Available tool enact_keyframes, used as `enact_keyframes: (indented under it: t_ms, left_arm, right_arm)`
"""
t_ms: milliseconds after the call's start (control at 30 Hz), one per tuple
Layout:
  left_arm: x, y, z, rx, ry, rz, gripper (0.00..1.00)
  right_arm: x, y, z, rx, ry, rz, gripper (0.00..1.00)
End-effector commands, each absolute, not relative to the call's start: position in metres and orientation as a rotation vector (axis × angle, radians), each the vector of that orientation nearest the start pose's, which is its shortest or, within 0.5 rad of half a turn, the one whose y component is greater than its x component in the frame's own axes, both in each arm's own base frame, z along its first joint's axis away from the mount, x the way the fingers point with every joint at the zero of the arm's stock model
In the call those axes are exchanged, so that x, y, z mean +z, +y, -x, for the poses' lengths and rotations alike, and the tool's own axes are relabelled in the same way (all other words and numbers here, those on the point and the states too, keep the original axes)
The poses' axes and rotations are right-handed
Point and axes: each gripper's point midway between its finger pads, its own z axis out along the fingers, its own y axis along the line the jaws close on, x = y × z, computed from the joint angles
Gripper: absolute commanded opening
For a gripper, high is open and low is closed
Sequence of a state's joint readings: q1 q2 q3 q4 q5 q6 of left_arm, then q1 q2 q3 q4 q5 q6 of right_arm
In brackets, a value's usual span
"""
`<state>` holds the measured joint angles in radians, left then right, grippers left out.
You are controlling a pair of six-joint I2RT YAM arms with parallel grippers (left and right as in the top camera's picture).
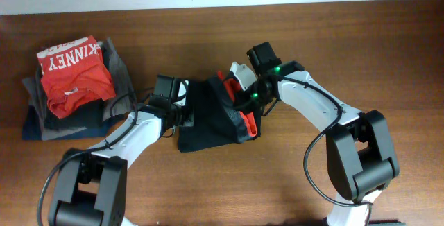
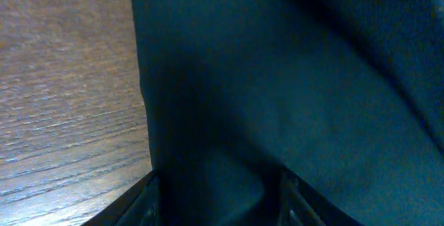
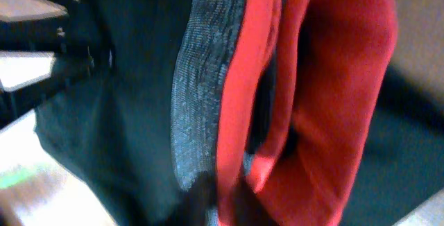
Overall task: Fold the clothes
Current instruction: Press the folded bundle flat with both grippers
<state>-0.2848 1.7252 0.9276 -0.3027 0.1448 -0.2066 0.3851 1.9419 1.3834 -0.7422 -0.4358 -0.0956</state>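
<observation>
pants (image 1: pixel 208 125) lying bunched mid-fold on the surface (image 1: pixel 277 184) | left hand (image 1: pixel 184 114) working the dark edge, right hand (image 1: pixel 248 103) at the waistband (image 3: pixel 239 101); grips: cannot tell | aim: keeping edges aligned and taut

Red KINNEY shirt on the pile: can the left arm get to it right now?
Probably yes. The red shirt lies uncovered atop the pile, with bare table between it and the left gripper. But that gripper is against the black pants and would have to leave them first.
</observation>
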Motion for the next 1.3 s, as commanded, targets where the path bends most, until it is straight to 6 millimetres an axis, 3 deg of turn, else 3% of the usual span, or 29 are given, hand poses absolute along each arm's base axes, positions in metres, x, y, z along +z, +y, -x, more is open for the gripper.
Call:
enact_keyframes:
  t_ms: [0,33,167,233,267,333,400,500,633,733,900,1133,1167,1267]
  left_arm:
    - [0.015,-0.13,-0.362,-0.338,2.724,-0.132,0.54]
    - [0.015,-0.129,-0.361,-0.337,2.729,-0.132,0.54]
    - [0.013,-0.128,-0.357,-0.332,2.748,-0.13,0.54]
    - [0.013,-0.128,-0.357,-0.332,2.748,-0.131,0.54]
    - [0.013,-0.128,-0.357,-0.332,2.748,-0.13,0.54]
    - [0.012,-0.128,-0.357,-0.331,2.75,-0.13,0.54]
    - [0.012,-0.128,-0.356,-0.332,2.751,-0.13,0.54]
    - [0.012,-0.128,-0.356,-0.332,2.751,-0.13,0.54]
    - [0.012,-0.128,-0.356,-0.332,2.751,-0.131,0.54]
    - [0.012,-0.128,-0.356,-0.332,2.751,-0.131,0.54]
    - [0.012,-0.128,-0.356,-0.332,2.751,-0.131,0.55]
    - [0.012,-0.128,-0.356,-0.332,2.752,-0.131,0.55]
    - [0.012,-0.128,-0.356,-0.332,2.753,-0.131,0.55]
    - [0.012,-0.128,-0.355,-0.331,2.755,-0.131,0.55]
  right_arm:
    - [0.043,0.192,-0.359,0.474,2.89,0.625,0.04]
    - [0.039,0.174,-0.361,0.361,2.943,0.518,0.04]
    - [0.037,0.156,-0.358,0.329,2.991,0.472,0.04]
    - [0.033,0.137,-0.356,0.228,3.044,0.313,0.05]
    - [0.031,0.132,-0.356,0.211,3.058,0.257,0.09]
    - [0.03,0.13,-0.35,0.204,3.081,0.255,0.36]
    - [0.03,0.129,-0.346,0.2,3.097,0.258,0.46]
    - [0.031,0.128,-0.345,0.198,3.101,0.258,0.47]
    - [0.061,0.134,-0.365,0.221,2.99,0.318,0.5]
    - [0.092,0.143,-0.394,0.243,2.85,0.392,0.63]
    - [0.089,0.155,-0.411,0.296,2.782,0.417,0.63]
    - [0.051,0.182,-0.414,0.492,2.803,0.488,0.61]
    - [0.046,0.183,-0.414,0.502,2.809,0.494,0.58]
    - [0.031,0.182,-0.409,0.501,2.848,0.52,0.26]
